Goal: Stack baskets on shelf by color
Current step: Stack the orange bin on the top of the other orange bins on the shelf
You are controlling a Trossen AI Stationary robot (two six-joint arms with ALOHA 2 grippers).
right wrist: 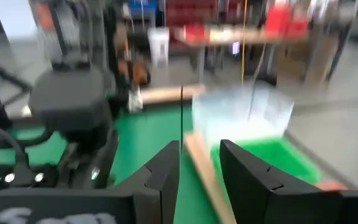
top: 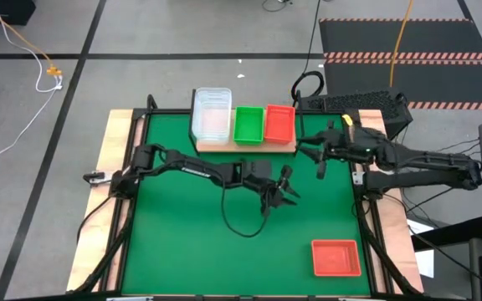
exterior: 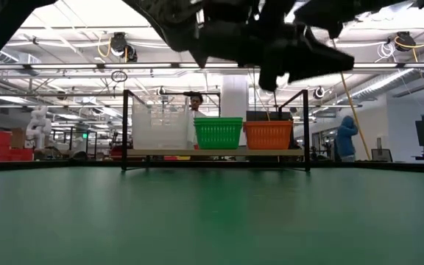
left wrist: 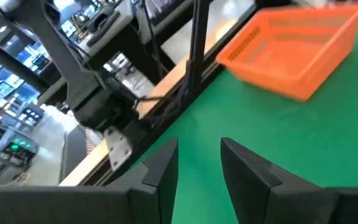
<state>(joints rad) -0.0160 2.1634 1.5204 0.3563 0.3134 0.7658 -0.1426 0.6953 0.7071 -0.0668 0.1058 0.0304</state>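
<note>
Baskets, small shallow rectangular plastic trays with rims, sit in three stacks side by side on the shelf (top: 245, 147), a flat light-brown wooden board on a thin black metal frame at the far edge of the green surface (top: 182, 242). From above you see the clear translucent stack (top: 212, 114) on the left, the bright green stack (top: 248, 124) in the middle and the red-orange stack (top: 279, 122) on the right, each colour kept to its own place as the task asks.

One red-orange basket (top: 336, 257) lies alone near the front right corner of the surface, well apart from the shelf. It is probably the last one to go up.

Your left tool (top: 279, 195) hangs empty above the middle of the surface, its two dark fingers (left wrist: 160, 171) parted with a gap between them. Its wrist camera looks toward the lone basket, so it seems placed to fetch it.

Your right tool (top: 318, 154) hovers just beside the right end of the shelf, near the red-orange stack. Its fingers (right wrist: 166, 168) are also apart and grip nothing.

A person stands in the room behind the shelf.
</note>
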